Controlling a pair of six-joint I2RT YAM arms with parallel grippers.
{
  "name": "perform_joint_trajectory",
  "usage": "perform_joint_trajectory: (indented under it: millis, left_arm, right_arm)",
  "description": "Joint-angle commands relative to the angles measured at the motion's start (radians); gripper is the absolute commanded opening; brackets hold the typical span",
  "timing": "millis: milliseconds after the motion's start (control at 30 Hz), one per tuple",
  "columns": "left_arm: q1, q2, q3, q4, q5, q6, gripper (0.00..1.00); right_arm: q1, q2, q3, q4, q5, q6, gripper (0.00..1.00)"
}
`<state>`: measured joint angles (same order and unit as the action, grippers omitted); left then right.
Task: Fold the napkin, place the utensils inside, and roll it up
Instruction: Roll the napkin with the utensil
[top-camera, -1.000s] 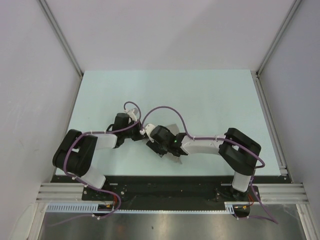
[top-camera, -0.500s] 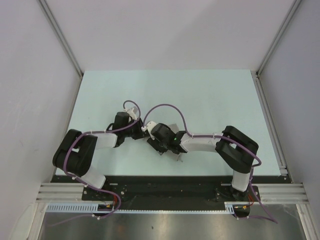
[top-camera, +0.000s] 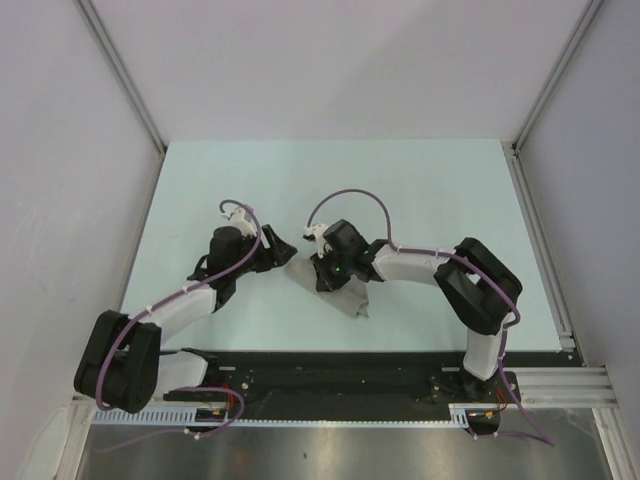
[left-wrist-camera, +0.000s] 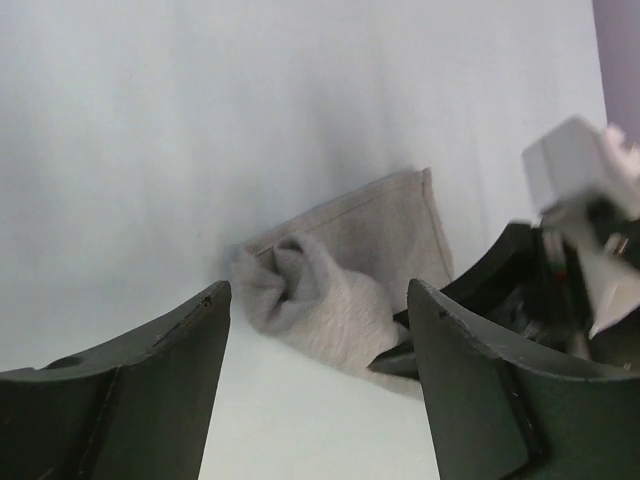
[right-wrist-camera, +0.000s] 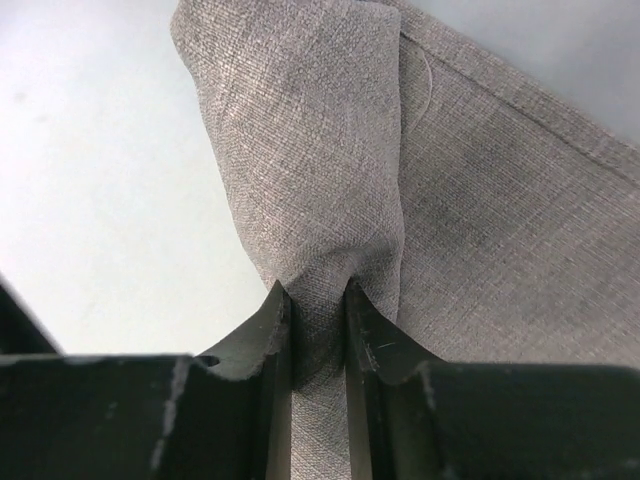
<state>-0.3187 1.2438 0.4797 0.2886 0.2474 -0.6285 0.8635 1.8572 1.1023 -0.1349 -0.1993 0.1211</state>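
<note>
The light-grey napkin (top-camera: 352, 300) lies bunched and partly rolled on the table near its middle front. My right gripper (top-camera: 325, 278) sits on top of it. In the right wrist view the right gripper (right-wrist-camera: 316, 300) is shut on a thick rolled fold of the napkin (right-wrist-camera: 330, 150), with flat cloth spreading to the right. My left gripper (top-camera: 275, 252) stands just left of the napkin. In its own view the left gripper (left-wrist-camera: 318, 300) is open and holds nothing, and the rolled end of the napkin (left-wrist-camera: 330, 285) lies just beyond its fingertips. The utensils are out of view.
The pale green table (top-camera: 420, 190) runs back to white walls on three sides. A metal rail (top-camera: 540, 250) borders its right edge. The right arm's black wrist (left-wrist-camera: 560, 290) shows close beside the napkin in the left wrist view.
My left gripper has opened and risen. My right gripper has closed on the napkin's rolled fold. Neither gripper has moved much further from the near edge.
</note>
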Motion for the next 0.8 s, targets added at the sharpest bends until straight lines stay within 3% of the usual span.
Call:
perform_joint_trajectory:
  millis: [0,167,600,767]
  left_arm:
    - [0.012,-0.049,-0.079,0.035,-0.019,0.022,0.75]
    - [0.012,-0.012,-0.101,0.112,0.072,0.047,0.72]
    - [0.009,0.201,-0.084,0.352,0.187,-0.011,0.66]
    - [0.009,0.272,-0.081,0.423,0.207,-0.037,0.58]
  right_arm:
    - [-0.058,0.111,-0.058,0.001,-0.316,0.071,0.10]
    - [-0.144,0.158,-0.045,0.023,-0.514,0.097,0.11]
    - [-0.182,0.264,0.027,-0.043,-0.586,0.057,0.12]
    - [-0.182,0.270,0.037,-0.065,-0.601,0.042,0.14]
